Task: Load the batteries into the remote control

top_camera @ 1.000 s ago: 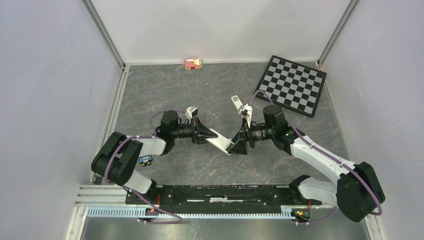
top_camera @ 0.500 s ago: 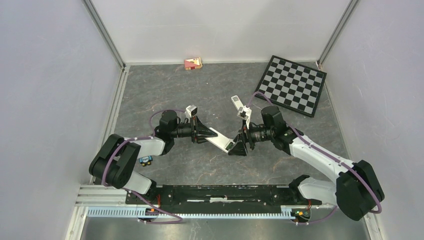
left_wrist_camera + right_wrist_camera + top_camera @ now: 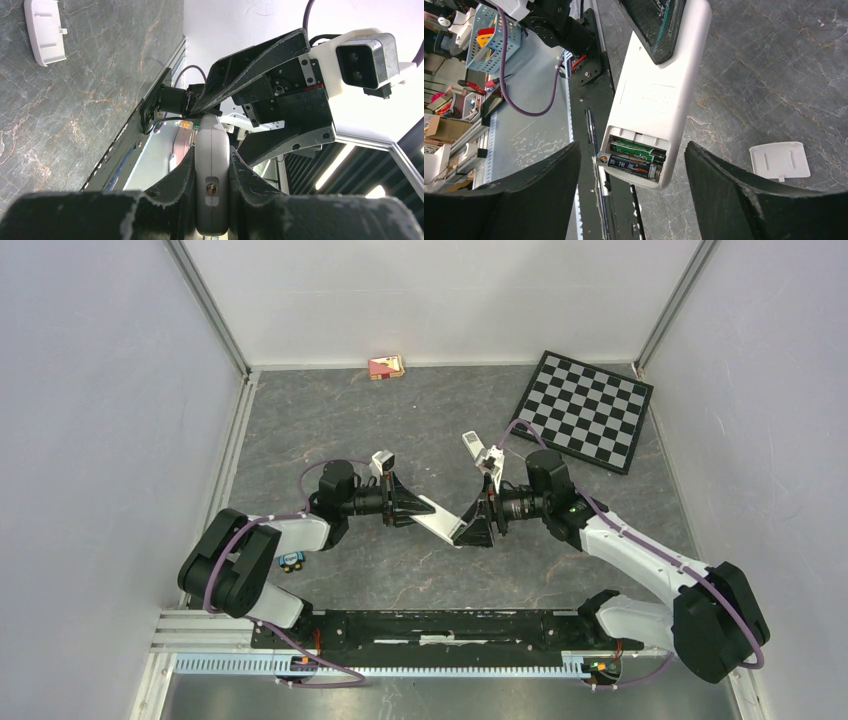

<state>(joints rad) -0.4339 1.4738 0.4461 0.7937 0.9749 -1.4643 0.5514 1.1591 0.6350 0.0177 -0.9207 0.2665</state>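
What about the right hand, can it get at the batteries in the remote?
Probably yes. The right hand is open and faces the remote, where the batteries sit uncovered between its fingers. The lid lies off on the table.

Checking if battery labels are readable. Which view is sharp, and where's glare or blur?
Right wrist: batteries in the remote control sharp, right tool's fingers blurred. Left wrist: background blown out, left tool's fingers soft. Top external: evenly lit, batteries too small.

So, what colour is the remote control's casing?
White; the remote control shows best from the right wrist.
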